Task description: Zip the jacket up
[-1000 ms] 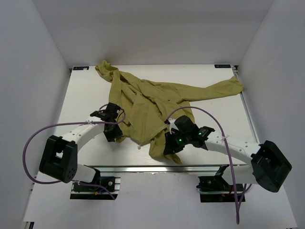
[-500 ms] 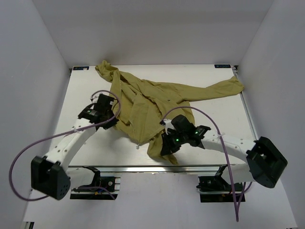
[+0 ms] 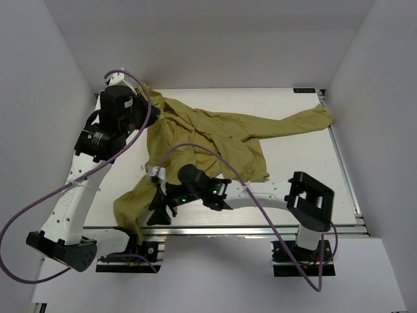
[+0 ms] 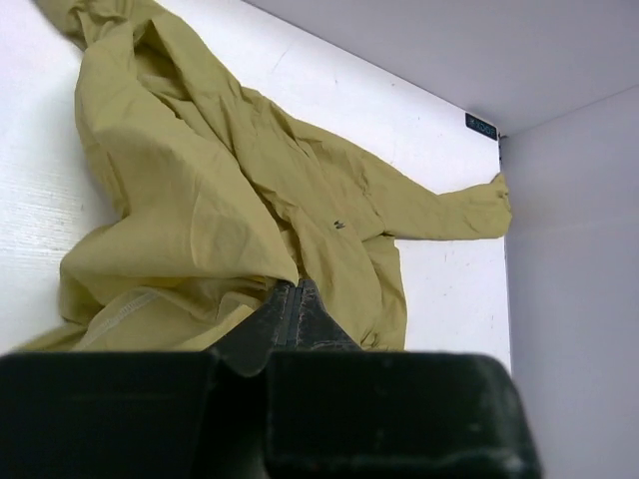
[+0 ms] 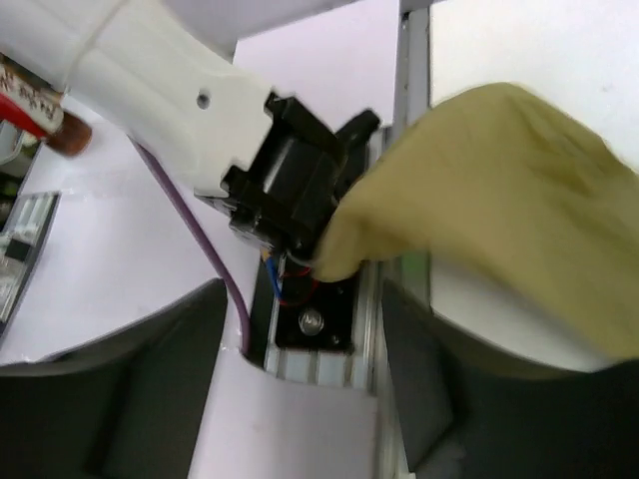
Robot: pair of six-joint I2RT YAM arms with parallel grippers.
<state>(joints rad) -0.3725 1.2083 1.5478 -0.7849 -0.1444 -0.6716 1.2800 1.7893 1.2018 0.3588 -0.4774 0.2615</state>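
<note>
Spreading step: left gripper [image 4: 292,296] clamps jacket [image 3: 215,134], upper left; right gripper [image 5: 302,299] gapes open and should regrasp it.

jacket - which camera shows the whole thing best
Top external: nearly all of the jacket shows, from the far-right sleeve to the part at the table's near-left edge. Left wrist shows the body and one sleeve, its lower end hidden by the left gripper. Right wrist shows only one fold.
</note>
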